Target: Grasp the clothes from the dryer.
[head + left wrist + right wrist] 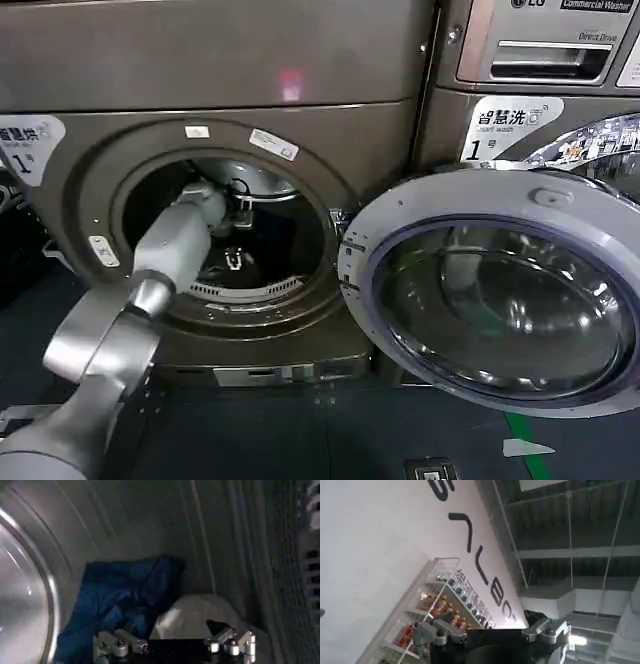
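Observation:
The dryer (90, 130) stands with its round porthole (300, 290) open, and my left arm reaches through it into the steel drum. My left gripper (238, 208) is deep inside. In the left wrist view the clothes lie on the drum wall: a dark blue piece (125, 590) and a whitish piece (195, 615) touching it. My left gripper (176, 642) hangs open just short of them, its fingers spread to either side of the whitish piece's near edge, holding nothing. My right gripper (492, 632) is open and empty, pointing up at a wall and ceiling, away from the dryer.
The dryer's glass door (500, 300) is swung wide open to the right of the porthole. A neighbouring machine (540, 60) with a pale drawer panel stands at the right. Dark floor lies in front. A shelf of small bottles (435, 610) stands against a lettered wall.

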Robot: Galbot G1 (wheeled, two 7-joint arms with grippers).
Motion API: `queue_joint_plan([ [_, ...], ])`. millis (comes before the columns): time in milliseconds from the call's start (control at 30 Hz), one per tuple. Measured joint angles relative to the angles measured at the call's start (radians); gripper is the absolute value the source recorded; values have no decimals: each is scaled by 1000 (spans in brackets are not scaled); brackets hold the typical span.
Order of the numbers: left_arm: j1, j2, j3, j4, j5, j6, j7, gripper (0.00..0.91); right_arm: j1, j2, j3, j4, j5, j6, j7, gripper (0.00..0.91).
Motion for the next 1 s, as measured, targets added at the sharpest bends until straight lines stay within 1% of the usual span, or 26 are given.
queue_joint_plan([
  [233, 1, -9, 22, 48, 2, 49, 2, 907, 2, 5, -1, 1, -2, 4, -2, 907],
  [400, 11, -7, 22, 61, -17, 61, -13, 907, 8, 9, -8, 6, -4, 6, -3, 907],
  [433, 13, -8, 22, 63, -21, 64, -15, 671, 8, 9, -9, 7, -5, 6, -3, 907],
  [467, 14, -9, 23, 64, -23, 66, -15, 466, 8, 10, -10, 7, -5, 7, -3, 907],
  [500, 15, -9, 23, 66, -25, 67, -15, 341, 8, 10, -10, 7, -6, 7, -3, 907],
  [533, 16, -9, 24, 67, -28, 70, -16, 148, 9, 11, -10, 7, -6, 8, -3, 907],
  [633, 18, -10, 25, 71, -34, 74, -18, 68, 9, 12, -10, 6, -7, 9, -3, 907],
  [667, 19, -9, 25, 72, -34, 75, -18, 23, 9, 13, -10, 6, -7, 9, -3, 907],
  [700, 19, -9, 26, 73, -34, 76, -18, 0, 9, 13, -10, 6, -7, 9, -3, 907],
  [1000, 27, -6, 26, 73, -47, 78, -9, 0, 16, 16, -17, 6, -10, 12, -3, 907],
])
